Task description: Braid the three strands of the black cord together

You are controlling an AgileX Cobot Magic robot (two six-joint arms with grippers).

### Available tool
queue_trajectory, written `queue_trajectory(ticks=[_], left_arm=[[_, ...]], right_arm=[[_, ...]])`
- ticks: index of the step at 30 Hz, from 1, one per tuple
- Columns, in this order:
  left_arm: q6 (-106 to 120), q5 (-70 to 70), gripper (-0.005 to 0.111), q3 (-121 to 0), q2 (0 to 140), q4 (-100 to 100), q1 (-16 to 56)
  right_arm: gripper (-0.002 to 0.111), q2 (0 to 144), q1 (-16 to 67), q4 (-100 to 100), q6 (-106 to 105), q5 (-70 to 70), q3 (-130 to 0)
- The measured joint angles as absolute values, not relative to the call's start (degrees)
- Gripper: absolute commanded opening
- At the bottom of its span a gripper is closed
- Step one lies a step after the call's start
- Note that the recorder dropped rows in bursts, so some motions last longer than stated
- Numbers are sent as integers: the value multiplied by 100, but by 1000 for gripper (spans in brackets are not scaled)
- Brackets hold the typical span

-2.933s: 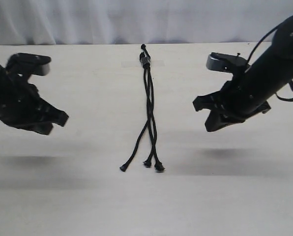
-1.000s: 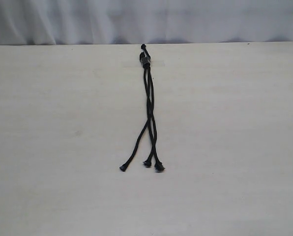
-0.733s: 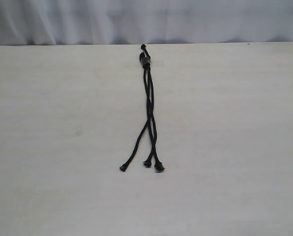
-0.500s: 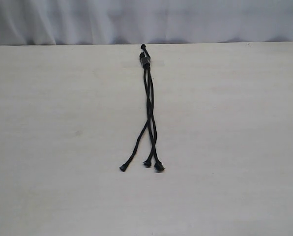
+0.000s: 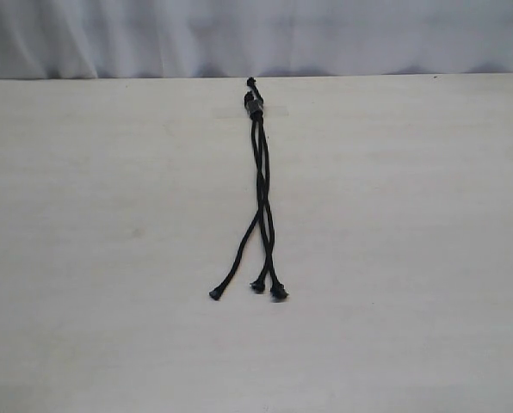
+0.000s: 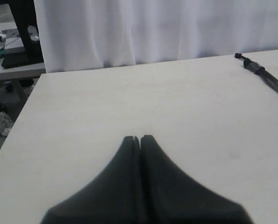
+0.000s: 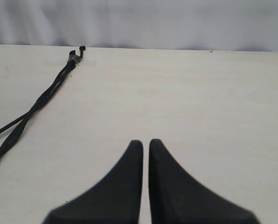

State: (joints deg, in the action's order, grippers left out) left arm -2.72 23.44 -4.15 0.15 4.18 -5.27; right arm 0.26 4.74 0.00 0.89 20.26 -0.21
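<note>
The black cord (image 5: 260, 172) lies straight down the middle of the pale table, its bound head (image 5: 254, 105) near the far edge under a strip of clear tape. The three strands (image 5: 262, 219) cross loosely and fan out into small flared tips (image 5: 257, 287) toward the near side. Neither arm shows in the exterior view. In the left wrist view my left gripper (image 6: 140, 138) is shut and empty over bare table, the cord's head (image 6: 251, 66) far off. In the right wrist view my right gripper (image 7: 145, 143) is shut on nothing, well apart from the cord (image 7: 41, 100).
A white curtain (image 5: 256, 34) hangs behind the table's far edge. In the left wrist view the table's side edge (image 6: 24, 105) shows, with a dark stand and clutter (image 6: 17, 37) beyond it.
Both arms, hovering on either side of the cord about three seconds ago, have pulled back out of the exterior view. The cord has not moved over the last second.
</note>
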Motion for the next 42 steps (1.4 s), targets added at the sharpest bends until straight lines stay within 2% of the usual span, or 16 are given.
queue_trajectory(ticks=[11, 42], left_arm=[[-272, 2179, 0, -23, 15, 124, -527], [-259, 1988, 0, -20, 15, -45, -527]], right_arm=[[4, 26, 474, 0, 89, 2026, -21], [4, 26, 474, 0, 89, 2026, -21]])
